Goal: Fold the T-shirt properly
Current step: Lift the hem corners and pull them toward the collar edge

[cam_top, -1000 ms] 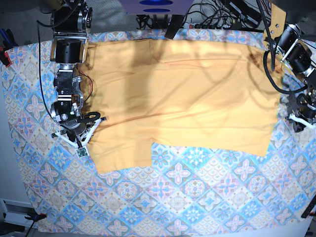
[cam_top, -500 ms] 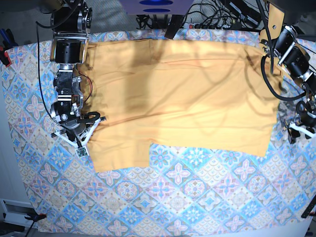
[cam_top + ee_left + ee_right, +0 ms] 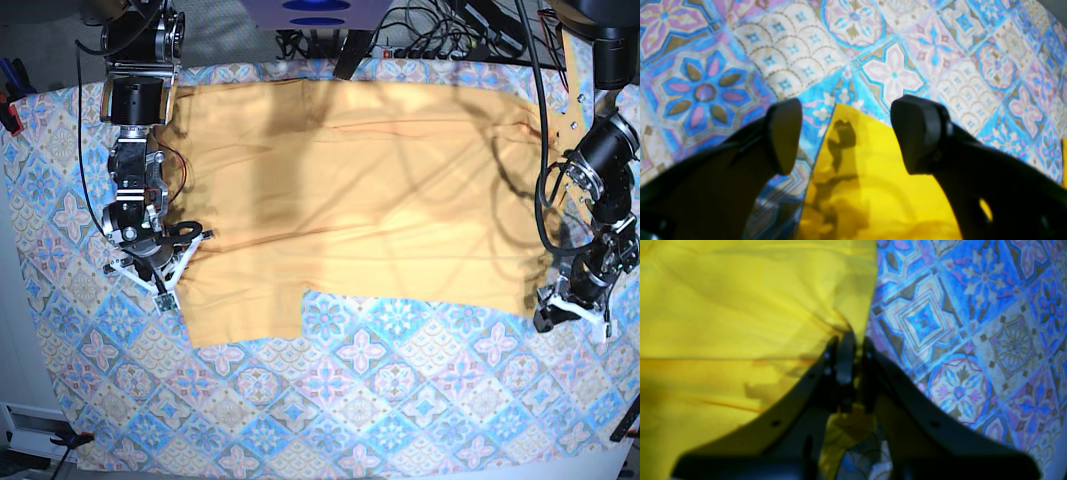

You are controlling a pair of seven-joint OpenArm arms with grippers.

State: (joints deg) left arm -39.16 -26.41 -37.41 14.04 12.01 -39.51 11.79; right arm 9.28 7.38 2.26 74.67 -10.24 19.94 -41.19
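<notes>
Right fingers [image 3: 853, 350] pinch T-shirt [image 3: 370, 190] edge; left fingers [image 3: 923, 133] apart.

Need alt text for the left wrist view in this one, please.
The open left gripper hovers over a pointed corner of the yellow T-shirt, which lies flat between its two black fingers without touching them. The blue-and-pink patterned tablecloth fills the rest of the view.
</notes>
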